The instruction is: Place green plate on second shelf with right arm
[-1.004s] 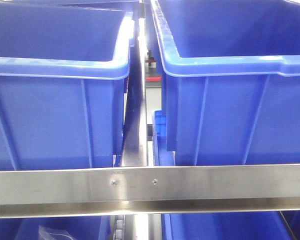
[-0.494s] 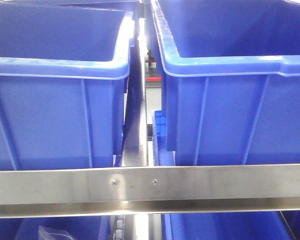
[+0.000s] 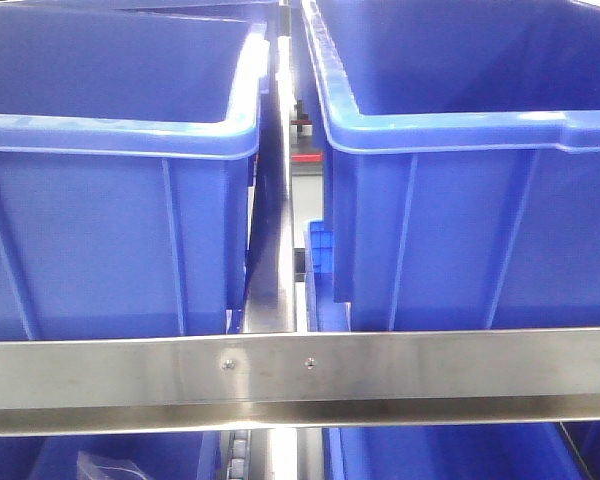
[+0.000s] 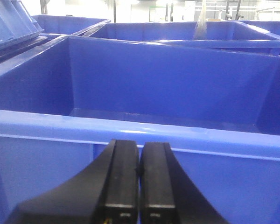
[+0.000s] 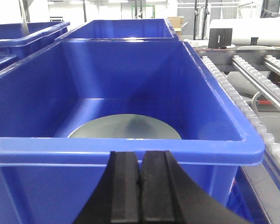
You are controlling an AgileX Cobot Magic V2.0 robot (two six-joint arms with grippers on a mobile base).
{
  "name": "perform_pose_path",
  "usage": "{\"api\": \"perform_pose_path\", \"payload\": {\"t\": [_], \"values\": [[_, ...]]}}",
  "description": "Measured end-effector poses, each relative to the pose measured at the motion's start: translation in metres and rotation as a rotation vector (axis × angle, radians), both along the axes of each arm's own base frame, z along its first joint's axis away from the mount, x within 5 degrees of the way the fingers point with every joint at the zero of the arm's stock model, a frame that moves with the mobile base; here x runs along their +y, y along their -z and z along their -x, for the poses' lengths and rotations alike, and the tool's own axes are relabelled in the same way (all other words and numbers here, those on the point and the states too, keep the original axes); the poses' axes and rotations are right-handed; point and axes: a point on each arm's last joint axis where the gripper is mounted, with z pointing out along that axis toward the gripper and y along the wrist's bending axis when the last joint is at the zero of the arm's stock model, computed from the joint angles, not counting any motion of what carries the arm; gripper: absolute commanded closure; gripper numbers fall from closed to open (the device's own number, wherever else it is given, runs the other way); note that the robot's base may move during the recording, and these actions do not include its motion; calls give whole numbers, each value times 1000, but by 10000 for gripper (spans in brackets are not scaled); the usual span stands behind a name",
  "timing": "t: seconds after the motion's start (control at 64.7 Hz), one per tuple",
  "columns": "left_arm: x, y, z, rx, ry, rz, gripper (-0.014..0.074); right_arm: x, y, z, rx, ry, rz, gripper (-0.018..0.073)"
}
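- Looking along my right arm, I see my right fingers [image 5: 141, 186], two black pads pressed flat together with no gap showing and nothing held between them.
- Just beyond them stands a deep blue plastic bin [image 5: 130, 145] whose near rim crosses the right wrist view above my fingertips.
- Inside that bin the round, pale sage-green matte plate [image 5: 125, 127] lies flat on the floor, its near edge hidden behind the rim.
- The plate sits ahead of my right fingers and slightly to their left, apart from them, with the bin wall between us.
- To the right of the bin runs a grey roller conveyor track [image 5: 245, 109], angled away toward the background.
- My left fingers [image 4: 139, 184] are likewise closed pad against pad and grip nothing.
- They hang just in front of another large blue plastic bin [image 4: 144, 135]; the part of its inside floor that shows carries nothing, the near strip being hidden by the rim.
- In the front view two blue bins, one on the left [image 3: 110, 240] and one on the right [image 3: 470, 230], stand side by side behind a horizontal steel shelf rail [image 3: 300, 365] fixed with two screws.
- A narrow steel upright [image 3: 271, 250] shows in the gap between them.
- Neither arm nor the plate shows in the front view.
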Motion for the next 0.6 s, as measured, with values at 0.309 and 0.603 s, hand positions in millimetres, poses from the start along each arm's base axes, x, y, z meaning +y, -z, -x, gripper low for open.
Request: {"api": "perform_pose_path", "payload": {"t": [0.309,0.603], "values": [[0,0,0,0,0,0,466,0,0,0,0,0,2,502],[0,0,0,0,0,0,466,0,0,0,0,0,2,502]]}}
